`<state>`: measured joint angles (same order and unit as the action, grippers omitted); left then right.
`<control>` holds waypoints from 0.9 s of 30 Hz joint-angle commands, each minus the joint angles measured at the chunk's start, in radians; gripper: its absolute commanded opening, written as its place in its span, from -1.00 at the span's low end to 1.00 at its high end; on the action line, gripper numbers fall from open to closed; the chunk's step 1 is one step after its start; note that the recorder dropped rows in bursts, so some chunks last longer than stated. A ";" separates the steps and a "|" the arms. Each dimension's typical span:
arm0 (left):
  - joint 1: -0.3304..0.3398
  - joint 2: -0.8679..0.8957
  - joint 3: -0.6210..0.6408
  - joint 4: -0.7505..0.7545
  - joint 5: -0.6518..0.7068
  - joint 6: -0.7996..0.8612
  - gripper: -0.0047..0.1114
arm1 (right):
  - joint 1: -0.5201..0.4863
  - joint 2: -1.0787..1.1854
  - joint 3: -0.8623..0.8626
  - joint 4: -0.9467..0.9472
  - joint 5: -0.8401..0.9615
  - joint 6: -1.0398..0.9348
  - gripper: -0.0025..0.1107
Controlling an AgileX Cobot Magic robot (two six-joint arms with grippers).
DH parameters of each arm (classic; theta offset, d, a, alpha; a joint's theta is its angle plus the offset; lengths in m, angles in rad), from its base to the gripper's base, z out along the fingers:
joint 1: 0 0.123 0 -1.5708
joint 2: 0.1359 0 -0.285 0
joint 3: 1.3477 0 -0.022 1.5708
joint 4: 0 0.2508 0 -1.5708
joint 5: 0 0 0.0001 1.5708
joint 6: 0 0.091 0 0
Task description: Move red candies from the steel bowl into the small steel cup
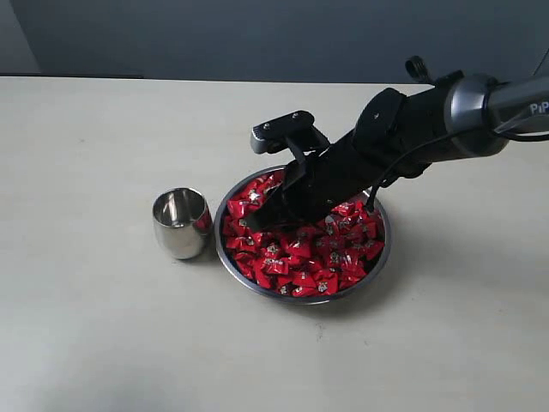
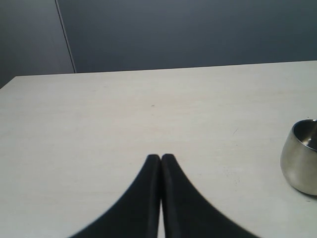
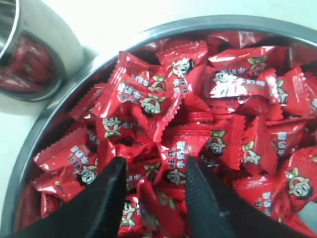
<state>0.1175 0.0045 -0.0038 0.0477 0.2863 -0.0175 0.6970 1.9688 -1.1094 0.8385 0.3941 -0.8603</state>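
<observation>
Tabletop [image 1: 103,326] — right pincer [image 3: 154,163] straddles red candies [image 3: 173,99] (in steel bowl [image 3: 223,21]).

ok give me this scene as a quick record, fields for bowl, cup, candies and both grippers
steel bowl: on the table, holding the candy pile
red candies: heaped in the bowl, filling most of it
small steel cup: upright, close beside the bowl on its left in the exterior view; contact unclear; no candy seen inside
right gripper: open, fingertips down in the pile on the cup side of the bowl
left gripper: shut, nothing between the fingers, above the table with the cup off to one side
progress: no candy in the cup yet
</observation>
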 commanded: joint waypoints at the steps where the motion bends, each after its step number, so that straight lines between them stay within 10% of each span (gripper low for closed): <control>1: 0.001 -0.004 0.004 -0.003 -0.002 -0.004 -0.91 | 0.001 0.001 -0.004 -0.002 -0.009 0.000 -0.30; 27: 0.001 -0.004 0.004 -0.003 -0.002 -0.002 -0.91 | 0.001 0.021 -0.002 -0.027 0.055 0.018 -0.31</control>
<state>0.1175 0.0045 -0.0038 0.0477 0.2863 -0.0175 0.6970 1.9894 -1.1094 0.8209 0.4426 -0.8476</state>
